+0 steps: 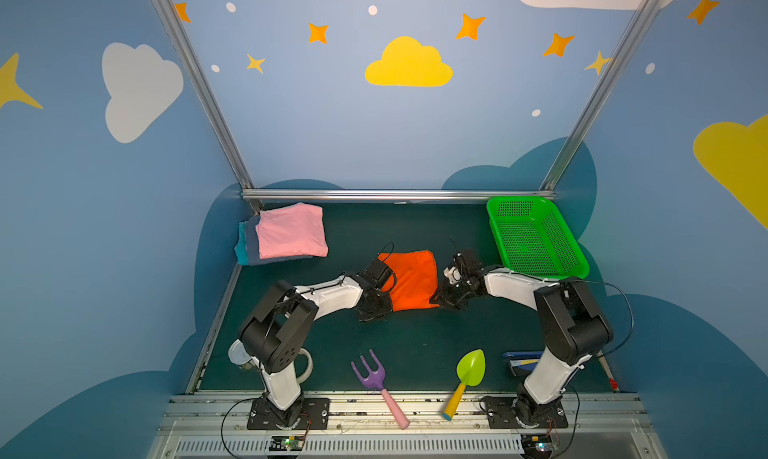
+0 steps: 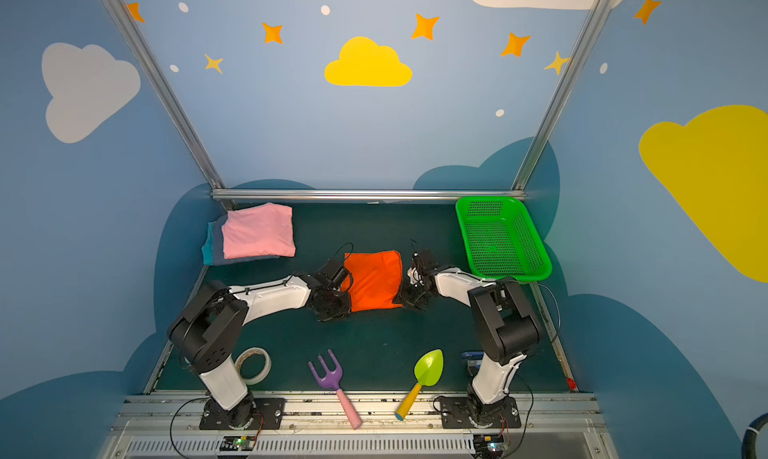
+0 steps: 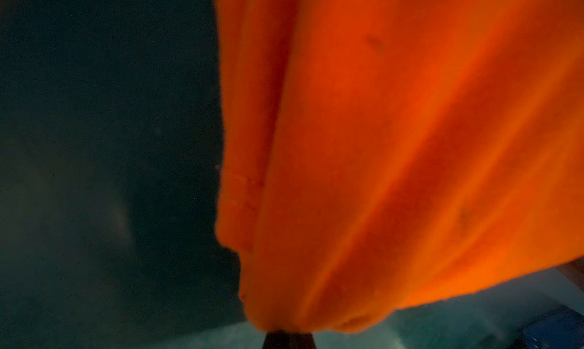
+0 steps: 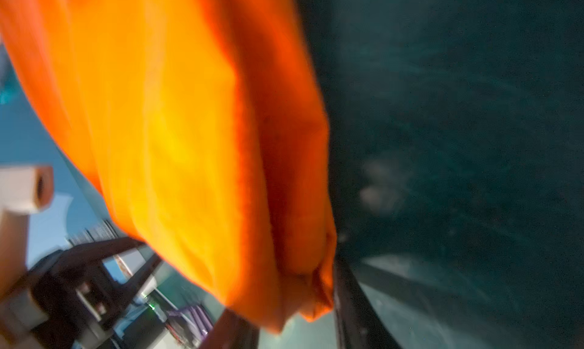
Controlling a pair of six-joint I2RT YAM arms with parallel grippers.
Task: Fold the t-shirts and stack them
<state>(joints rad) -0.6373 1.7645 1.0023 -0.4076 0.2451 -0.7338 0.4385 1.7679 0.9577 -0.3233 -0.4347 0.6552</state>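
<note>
**Both hands grip the orange t-shirt at mid-tabletop**

You have the orange t-shirt [image 1: 413, 278] folded to a rough rectangle at the centre of both top views, on the dark green tabletop [image 1: 415, 344]. Your left hand [image 1: 384, 307] is at its lower left corner and your right hand [image 1: 440, 301] at its lower right corner.

From above, the wrists cover the fingers, so the grips cannot be read there. The wrist views fill that in. In the left wrist view, the left hand is clenched on a gathered corner of the orange cloth, which bunches into the dark fingertip [image 3: 287, 339]. The right wrist view is blurred, but a bunched corner sits between two dark fingers [image 4: 354, 300], so that hand is grasping the shirt too. There the cloth's edge hangs clear of the tabletop.

The finished stack lies at the upper left of the tabletop, well apart from the orange shirt. The pink t-shirt [image 1: 291, 230] is on top, the grey-blue t-shirt [image 1: 251, 240] is under it, and the teal t-shirt [image 1: 240, 247] is lowest. The edges of the lower two show on the left.

A green perforated basket [image 1: 557, 236] stands at the upper right. Along the lower edge lie a purple fork [image 1: 370, 371] and a green trowel [image 1: 471, 367] with a yellow handle. Only in a top view does the tape roll [image 2: 253, 365] by the left arm's base show whole; otherwise the arm covers part of it.

Blue walls [image 1: 332, 124] painted with clouds and stars enclose the cell, framed by aluminium rails [image 1: 395, 195].
</note>
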